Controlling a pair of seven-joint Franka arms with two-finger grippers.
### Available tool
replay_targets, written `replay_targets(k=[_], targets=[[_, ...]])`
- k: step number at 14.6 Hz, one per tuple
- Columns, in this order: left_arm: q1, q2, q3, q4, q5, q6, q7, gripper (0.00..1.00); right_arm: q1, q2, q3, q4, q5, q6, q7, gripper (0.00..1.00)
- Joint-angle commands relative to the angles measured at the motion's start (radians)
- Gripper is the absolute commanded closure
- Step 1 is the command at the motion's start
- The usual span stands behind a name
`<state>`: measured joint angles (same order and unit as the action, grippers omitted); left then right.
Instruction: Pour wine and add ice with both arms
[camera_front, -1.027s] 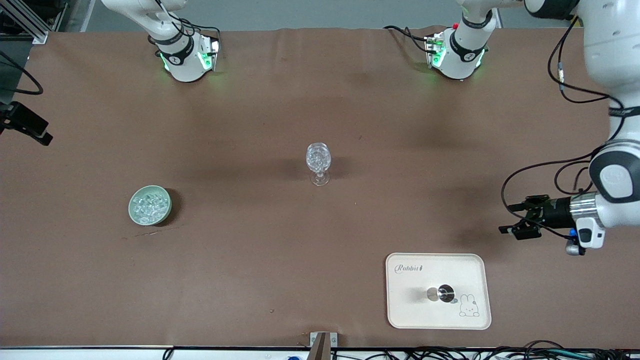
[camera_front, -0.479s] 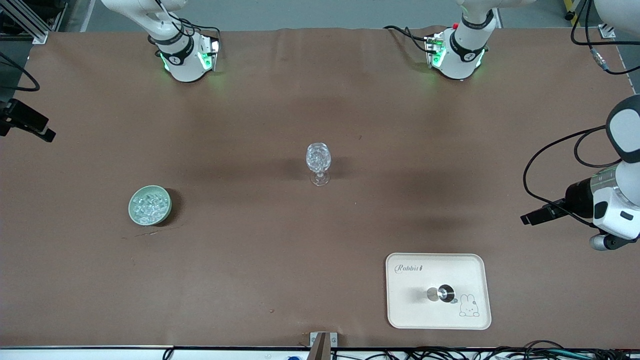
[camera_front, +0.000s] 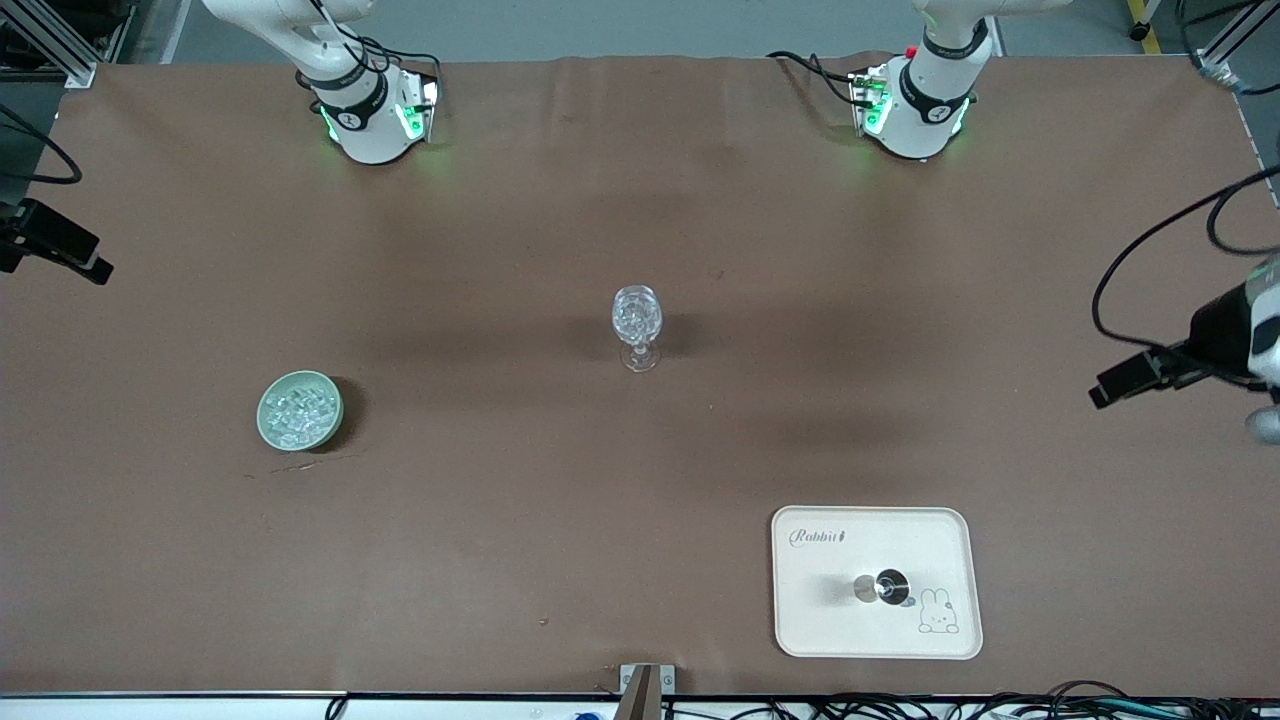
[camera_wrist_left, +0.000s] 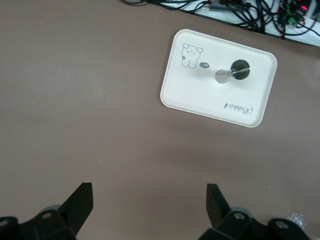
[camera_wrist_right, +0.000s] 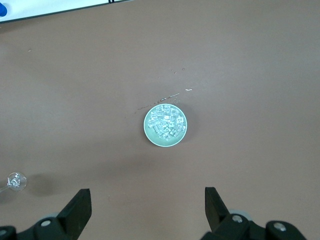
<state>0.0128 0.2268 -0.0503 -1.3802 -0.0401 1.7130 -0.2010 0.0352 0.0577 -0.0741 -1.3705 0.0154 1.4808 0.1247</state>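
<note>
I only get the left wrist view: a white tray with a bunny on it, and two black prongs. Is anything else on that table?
Observer: Yes. A clear stemmed glass stands mid-table, farther from the front camera than your tray.
Operator: And the ice I was told about?
Observer: The ice sits in a pale green bowl toward the right arm's end of the table.
Operator: What is the other arm up to?
Observer: The right pincer hangs open and holds nothing, with the bowl below in its camera. Your prongs, the left pincer, are open over the left arm's end.
</note>
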Motion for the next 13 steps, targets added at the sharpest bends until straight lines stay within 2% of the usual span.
replay_targets(k=[1, 5, 8, 13], targets=[[0.007, -0.110, -0.008, -0.111, 0.022, -0.001, 0.136, 0.00, 0.005, -0.022, -0.006, -0.024, 0.011, 0.003, -0.013, 0.00], [-0.001, -0.231, -0.017, -0.238, 0.051, 0.025, 0.147, 0.00, 0.005, -0.022, -0.006, -0.024, 0.011, 0.003, -0.013, 0.00], [0.007, -0.283, -0.052, -0.302, 0.051, 0.031, 0.146, 0.00, 0.005, -0.021, -0.006, -0.024, 0.011, 0.003, -0.013, 0.00], [-0.001, -0.270, -0.052, -0.301, 0.049, 0.048, 0.134, 0.00, 0.005, -0.021, -0.006, -0.024, 0.011, 0.003, -0.014, 0.00]])
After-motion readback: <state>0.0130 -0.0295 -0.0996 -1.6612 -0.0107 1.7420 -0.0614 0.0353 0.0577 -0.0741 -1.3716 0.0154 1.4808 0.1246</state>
